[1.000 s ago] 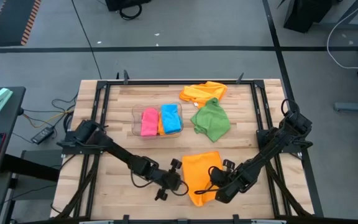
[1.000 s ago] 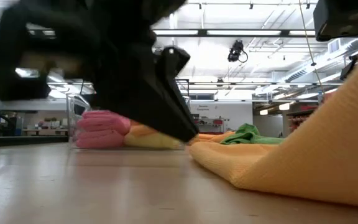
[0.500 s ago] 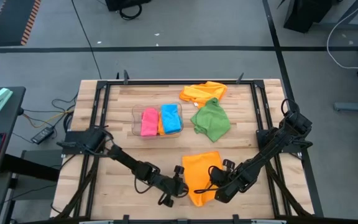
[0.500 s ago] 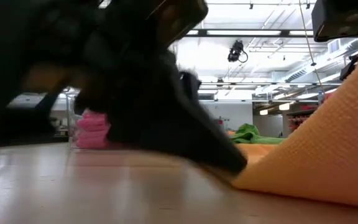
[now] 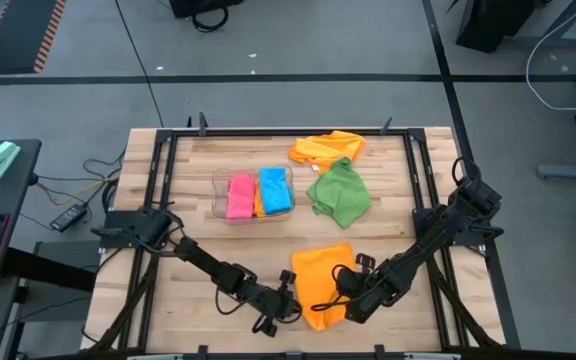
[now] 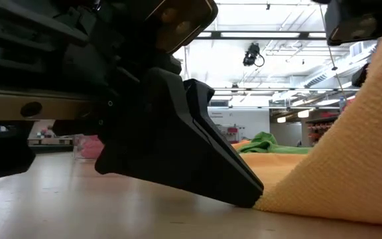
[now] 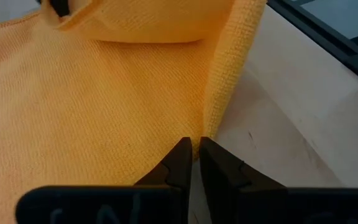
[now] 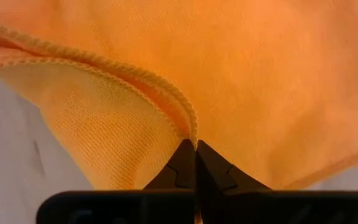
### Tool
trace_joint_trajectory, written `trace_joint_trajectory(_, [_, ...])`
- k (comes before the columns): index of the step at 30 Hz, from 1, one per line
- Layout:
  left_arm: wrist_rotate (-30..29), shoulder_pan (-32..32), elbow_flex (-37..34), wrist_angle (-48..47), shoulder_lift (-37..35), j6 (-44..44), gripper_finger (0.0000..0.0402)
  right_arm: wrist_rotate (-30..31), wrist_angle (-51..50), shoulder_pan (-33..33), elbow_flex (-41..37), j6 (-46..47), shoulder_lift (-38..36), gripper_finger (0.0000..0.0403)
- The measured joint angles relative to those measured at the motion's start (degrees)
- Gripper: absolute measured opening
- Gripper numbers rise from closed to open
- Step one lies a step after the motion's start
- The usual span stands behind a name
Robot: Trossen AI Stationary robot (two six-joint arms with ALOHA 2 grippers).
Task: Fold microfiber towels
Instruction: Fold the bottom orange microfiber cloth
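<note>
An orange towel lies near the table's front edge, its near part raised and folded over. My right gripper is shut on its raised edge. My left gripper is down at the towel's near left edge, fingers nearly together, tips on the table against the cloth. Farther back, a green towel and an orange-yellow one lie crumpled. Pink and blue towels sit folded in a clear bin. My left gripper touches the orange towel's folded edge with its fingertips, slanting down from the table's left. The tips rest on the wood; I cannot tell whether any cloth is between them. My right gripper pinches the towel's hemmed edge between its two fingertips, coming steeply from above. That edge is lifted, and the cloth slopes down from it to the table.
The bin stands at mid-table, left of the green towel. Black frame rails run along the table's sides and back. Bare wood lies left of the orange towel.
My left gripper has come down and moved toward the orange towel, tipping forward until its fingertips sit on the table at the towel's edge. My right gripper and the raised cloth have stayed where they were.
</note>
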Motion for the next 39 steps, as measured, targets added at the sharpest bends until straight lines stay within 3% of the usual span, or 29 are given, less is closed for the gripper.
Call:
trace_joint_trajectory(7, [0.0, 0.0, 0.0, -0.4, 0.0, 0.0, 0.0045, -1.5, -3.4, -2.9, -0.1, -3.5, 0.0, 0.0003])
trace_joint_trajectory(17, [0.1, 0.0, 0.0, -0.5, 0.1, 0.6, 0.0036, -3.8, 2.7, -3.9, -5.1, -5.9, 0.0, 0.001])
trace_joint_trajectory(23, [0.0, 0.0, -0.1, -0.5, 0.1, 0.9, 0.004, -3.7, 3.2, -4.5, -5.9, -5.2, -0.2, 0.0077])
trace_joint_trajectory(27, [0.1, 0.0, -0.1, -0.5, 0.1, 0.9, 0.0043, -3.7, -5.0, -4.7, -1.1, -5.9, 0.0, 0.0119])
trace_joint_trajectory(32, [0.1, 0.0, -0.1, -0.4, 0.1, 0.9, 0.0035, -1.3, -12.7, -4.1, 6.1, -8.8, 0.0, 0.0144])
trace_joint_trajectory(35, [0.1, 0.0, -0.1, -0.2, 0.1, 0.8, 0.0031, 2.6, -9.9, -2.5, 8.6, -13.3, -0.2, 0.0147])
trace_joint_trajectory(39, [0.1, 0.0, -0.1, 0.2, 0.1, 0.5, 0.0031, 8.9, 5.1, -0.4, 7.5, -20.5, -0.3, 0.0147])
